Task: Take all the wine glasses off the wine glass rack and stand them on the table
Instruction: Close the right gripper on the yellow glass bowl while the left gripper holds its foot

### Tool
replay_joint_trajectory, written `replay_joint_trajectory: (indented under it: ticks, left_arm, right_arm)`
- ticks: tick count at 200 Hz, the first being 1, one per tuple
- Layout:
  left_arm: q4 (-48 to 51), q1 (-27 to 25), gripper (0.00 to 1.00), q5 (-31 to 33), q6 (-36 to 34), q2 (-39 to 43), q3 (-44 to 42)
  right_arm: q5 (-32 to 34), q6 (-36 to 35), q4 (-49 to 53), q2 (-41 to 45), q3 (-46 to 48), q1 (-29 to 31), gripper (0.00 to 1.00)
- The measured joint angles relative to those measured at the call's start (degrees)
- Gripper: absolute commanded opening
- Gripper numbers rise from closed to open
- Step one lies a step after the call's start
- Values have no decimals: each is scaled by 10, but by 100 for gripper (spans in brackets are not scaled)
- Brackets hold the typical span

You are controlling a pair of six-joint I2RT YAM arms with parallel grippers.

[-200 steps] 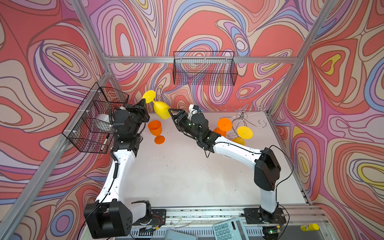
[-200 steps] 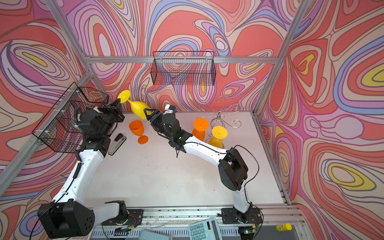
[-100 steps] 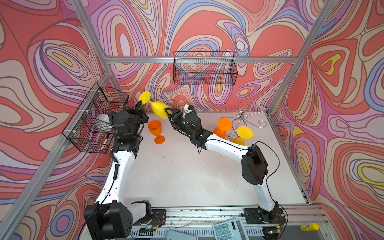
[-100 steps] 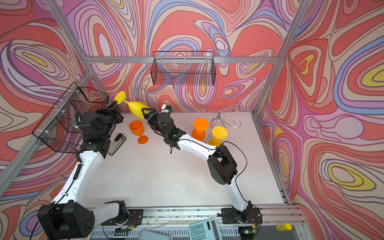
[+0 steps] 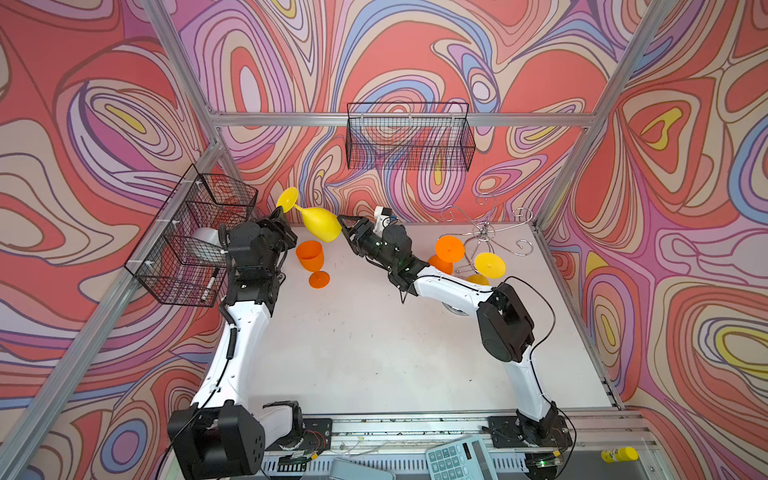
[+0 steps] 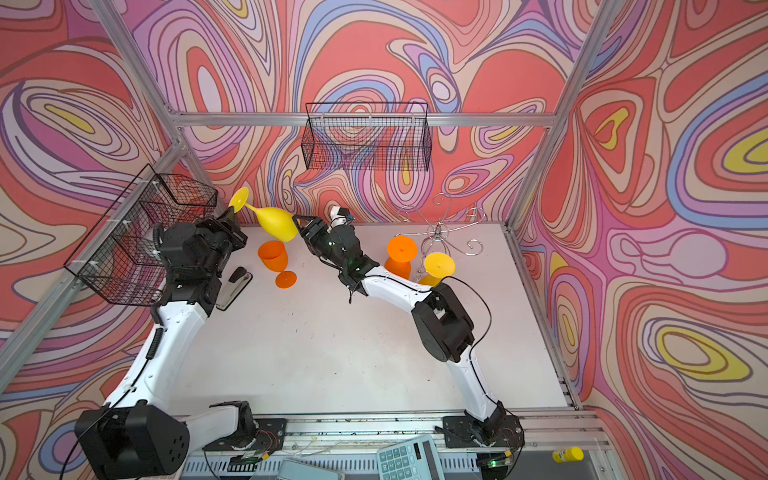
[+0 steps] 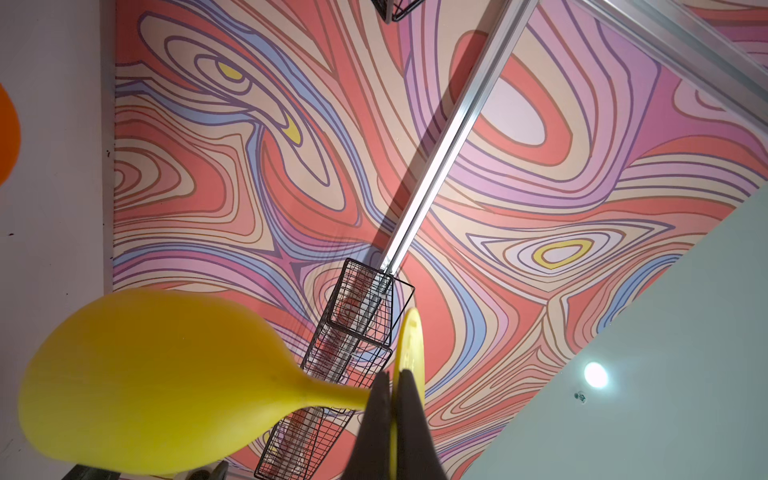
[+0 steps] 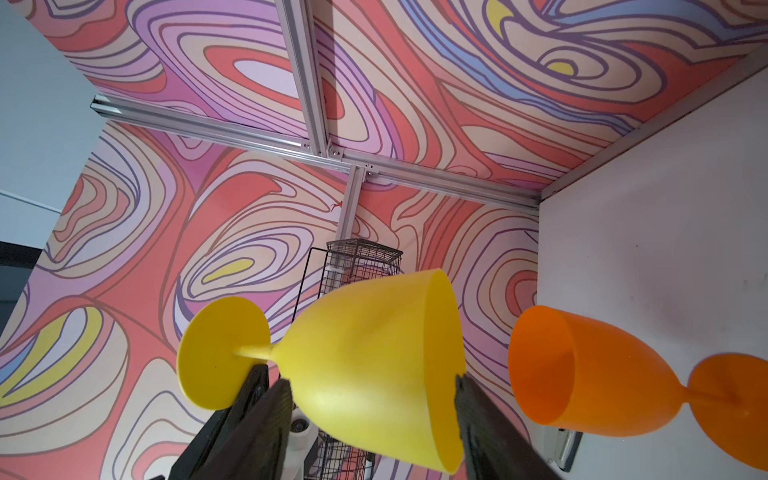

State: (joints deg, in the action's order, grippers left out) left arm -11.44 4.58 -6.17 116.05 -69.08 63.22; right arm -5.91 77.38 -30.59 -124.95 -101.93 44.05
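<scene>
A yellow wine glass hangs in the air on its side at the back left, off the wine glass rack. My left gripper is shut on the glass's foot beside the stem. My right gripper is open, with its fingertips just short of the bowl's rim. The chrome rack stands at the back right. An orange glass and a yellow glass hang from it upside down.
An orange wine glass stands upright on the table just below the held glass. Black wire baskets hang on the left wall and the back wall. A stapler lies beside the left arm. A calculator sits at the front edge.
My right gripper has stayed near the yellow glass and is now just off its bowl's rim, its jaws a little narrower. The left gripper has kept its hold and shifted the glass slightly.
</scene>
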Motion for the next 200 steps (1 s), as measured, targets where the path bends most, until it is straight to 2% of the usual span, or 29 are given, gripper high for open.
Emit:
replay_joint_trajectory:
  ticks: [80,170,200]
  left_arm:
    - [15,0,0,-3,24,0,0]
    - [5,1,0,-17,32,0,-17]
    - [-2,1,0,-19,35,0,-17]
  right_arm:
    - [-36,-9,-106,-29,31,-6,60]
    - [-60,-19,-200,-43,40,-11,46]
    - [-64,-19,-222,-43,45,-12,38]
